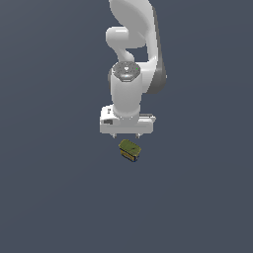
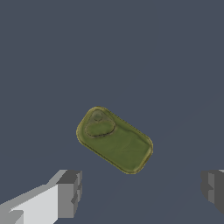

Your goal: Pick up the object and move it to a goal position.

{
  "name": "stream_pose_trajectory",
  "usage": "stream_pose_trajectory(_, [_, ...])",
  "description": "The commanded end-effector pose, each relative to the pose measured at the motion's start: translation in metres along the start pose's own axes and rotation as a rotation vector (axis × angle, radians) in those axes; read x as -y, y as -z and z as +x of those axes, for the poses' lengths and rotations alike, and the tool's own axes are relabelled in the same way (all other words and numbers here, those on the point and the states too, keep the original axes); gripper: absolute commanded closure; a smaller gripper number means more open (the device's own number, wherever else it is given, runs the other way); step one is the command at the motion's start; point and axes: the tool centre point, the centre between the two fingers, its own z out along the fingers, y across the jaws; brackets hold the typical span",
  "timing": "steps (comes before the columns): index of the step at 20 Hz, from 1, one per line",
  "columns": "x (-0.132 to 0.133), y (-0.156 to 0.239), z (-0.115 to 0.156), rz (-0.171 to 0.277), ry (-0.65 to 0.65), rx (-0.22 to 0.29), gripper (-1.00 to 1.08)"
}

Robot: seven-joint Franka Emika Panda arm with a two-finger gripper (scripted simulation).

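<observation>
The object [image 1: 130, 150] is a small boxy block with an olive-green top and dark blue and yellow-tan sides. It lies on the dark grey floor just in front of and below the white gripper [image 1: 127, 134]. In the wrist view the object [image 2: 114, 139] shows its olive-green rounded-rectangle top, lying at a slant. The gripper [image 2: 140, 192] is open and empty, its two grey fingertips [image 2: 70, 192] set wide apart. The object lies apart from the fingers, not between them.
The white arm [image 1: 132, 59] rises behind the gripper in the exterior view. The plain dark grey floor [image 1: 54, 188] spreads all around. No goal marker shows.
</observation>
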Motion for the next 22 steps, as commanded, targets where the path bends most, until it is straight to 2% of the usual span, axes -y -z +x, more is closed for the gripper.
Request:
stream_pose_trajectory(1, [0.000, 0.000, 0.000, 0.000, 0.000, 0.000, -0.92])
stream_pose_trajectory(13, [-0.017, 0.009, 0.004, -0.018, -0.031, 0.003, -0.92])
stream_pose_trajectory(22, [-0.015, 0.004, 0.005, -0.018, 0.045, 0.004, -0.92])
